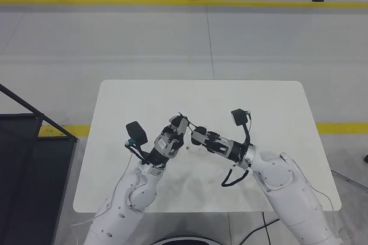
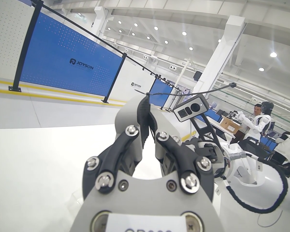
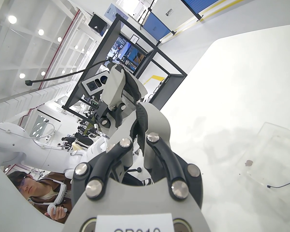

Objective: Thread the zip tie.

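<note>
Hall floor (image 1: 110,43) is pale grey with a yellow line (image 1: 349,127) running across it; blue perforated panels (image 2: 62,61) on black posts line the far side; rows of ceiling lamps overhead. White table (image 1: 264,110) with rounded corners stands in front of the robot; a black frame (image 1: 12,159) sits off its left edge.

Zip tie (image 3: 62,75): thin, black, with a small square head at one end; the strap has a gentle bow along its length. It is held in the air above the middle of the table, clear of the surface. Its long axis slants, rising toward the head; the head end is free and points toward the robot's right, ending near the right end effector's fingertips.

Left end effector (image 2: 147,102) is clenched on the zip tie at the end away from the head, the strap leaving at its fingertips. Right end effector (image 3: 139,108) has its pads pressed together, just beside the left one; whether anything is pinched between them cannot be made out.

In the right wrist view, a clear tray (image 3: 268,146) lies flat on the table; a spare tie (image 3: 280,185), also black, lies at its edge, well apart from both end effectors.
</note>
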Controlling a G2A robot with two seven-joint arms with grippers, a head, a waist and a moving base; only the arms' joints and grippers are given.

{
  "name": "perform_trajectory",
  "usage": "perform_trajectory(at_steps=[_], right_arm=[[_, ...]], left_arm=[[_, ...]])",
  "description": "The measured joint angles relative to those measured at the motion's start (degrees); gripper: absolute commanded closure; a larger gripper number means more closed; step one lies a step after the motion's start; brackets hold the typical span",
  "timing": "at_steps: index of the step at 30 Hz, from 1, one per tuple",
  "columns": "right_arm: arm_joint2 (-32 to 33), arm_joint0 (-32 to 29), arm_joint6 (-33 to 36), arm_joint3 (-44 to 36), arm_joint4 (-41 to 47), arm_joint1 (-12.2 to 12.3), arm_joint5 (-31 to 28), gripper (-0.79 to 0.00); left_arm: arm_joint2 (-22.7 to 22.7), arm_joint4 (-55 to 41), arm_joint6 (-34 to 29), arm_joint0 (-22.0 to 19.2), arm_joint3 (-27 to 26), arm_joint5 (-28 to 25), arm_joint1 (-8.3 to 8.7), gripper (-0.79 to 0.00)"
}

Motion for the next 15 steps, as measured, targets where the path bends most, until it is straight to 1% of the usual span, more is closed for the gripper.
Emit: perform_trajectory(at_steps=[1,7,15], right_arm=[[0.12,-0.1,-0.06,-0.13,0.02,0.01,-0.12,0.0],[0.67,-0.6,0.03,-0.63,0.4,0.1,-0.61,0.0],[1.02,-1.03,-0.58,-1.13,0.85,0.08,-1.2,0.0]], left_arm=[[-0.01,-0.07,-0.14,0.01,-0.02,0.0,-0.01,-0.36],[-0.17,-0.28,-0.85,0.03,-0.14,-0.21,-0.06,-0.351],[-0.32,-0.27,-1.43,0.06,-0.14,-0.6,-0.1,-0.363]])
